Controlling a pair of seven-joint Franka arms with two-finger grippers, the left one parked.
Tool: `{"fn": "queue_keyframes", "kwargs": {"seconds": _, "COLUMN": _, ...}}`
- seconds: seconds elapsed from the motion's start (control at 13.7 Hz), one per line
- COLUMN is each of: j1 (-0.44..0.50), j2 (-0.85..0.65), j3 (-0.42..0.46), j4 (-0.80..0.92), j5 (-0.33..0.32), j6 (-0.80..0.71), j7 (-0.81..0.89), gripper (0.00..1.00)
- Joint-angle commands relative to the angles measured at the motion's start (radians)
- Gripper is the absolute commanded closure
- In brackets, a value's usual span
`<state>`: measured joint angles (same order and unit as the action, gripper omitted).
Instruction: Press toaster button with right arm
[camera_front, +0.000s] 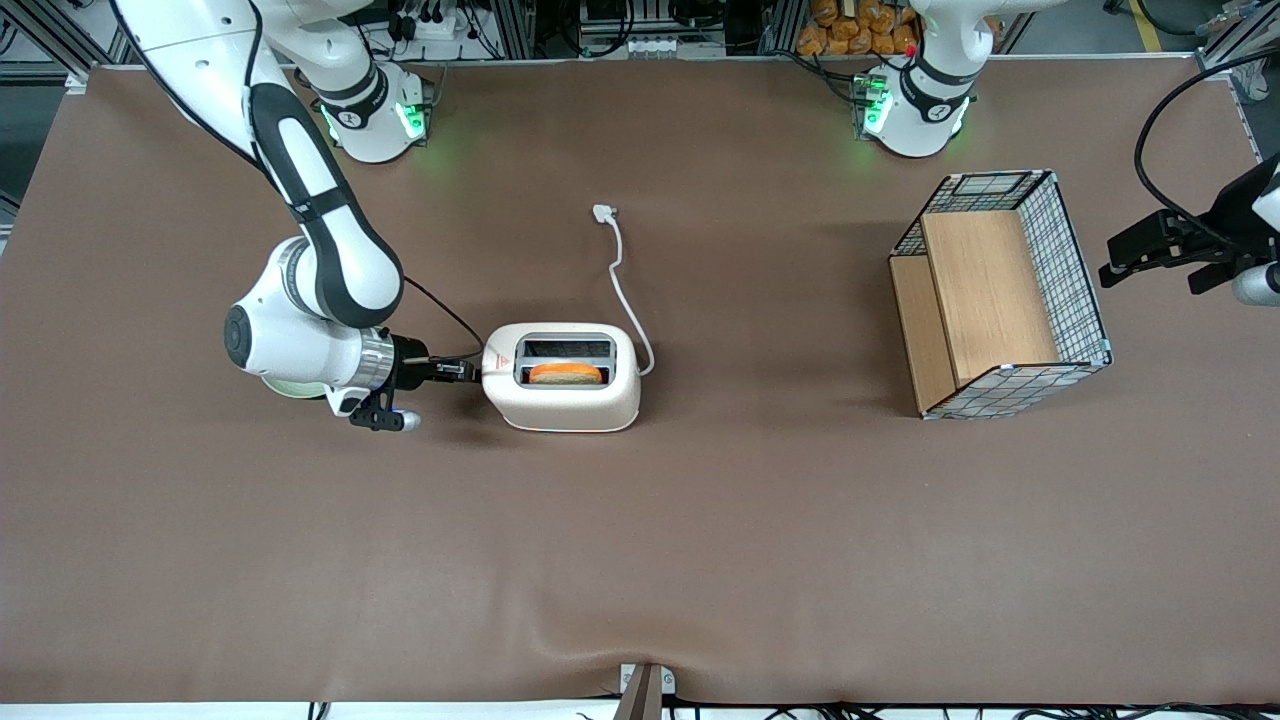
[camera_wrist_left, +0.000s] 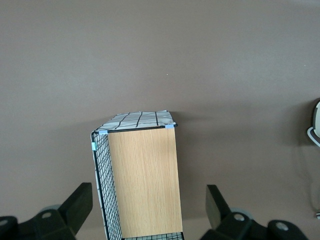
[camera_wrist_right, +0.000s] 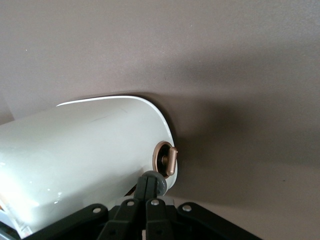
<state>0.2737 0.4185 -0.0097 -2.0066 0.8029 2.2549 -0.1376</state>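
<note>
At the toaster's (camera_front: 562, 378) narrow end, closed pincer (camera_front: 468, 371) against the toaster button (camera_wrist_right: 154, 180).

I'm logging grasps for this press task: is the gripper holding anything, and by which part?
Nothing is held. The gripper, shut, is at the toaster's narrow end by the toaster button.

Off toward the parked arm's end of the brown table (camera_front: 700, 550) there's a wire mesh basket (camera_front: 1075, 270) tipped on its side, with wooden panels (camera_front: 985, 295) showing inside it.
</note>
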Motion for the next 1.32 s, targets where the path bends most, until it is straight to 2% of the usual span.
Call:
{"fn": "queue_keyframes", "kwargs": {"seconds": 0.0, "j1": 0.012, "j2": 0.043, "j3": -0.001, "j4": 0.015, "j5": 0.027, "j6": 0.022, "j7": -0.033, "gripper": 1.00}}
{"fn": "queue_keyframes", "kwargs": {"seconds": 0.44, "j1": 0.010, "j2": 0.036, "j3": -0.003, "j4": 0.031, "j5": 0.025, "j6": 0.006, "j7": -0.011, "gripper": 1.00}}
{"fn": "queue_keyframes", "kwargs": {"seconds": 1.24, "j1": -0.010, "j2": 0.003, "j3": -0.024, "j4": 0.092, "j5": -0.004, "j6": -0.156, "j7": 0.042, "gripper": 1.00}}
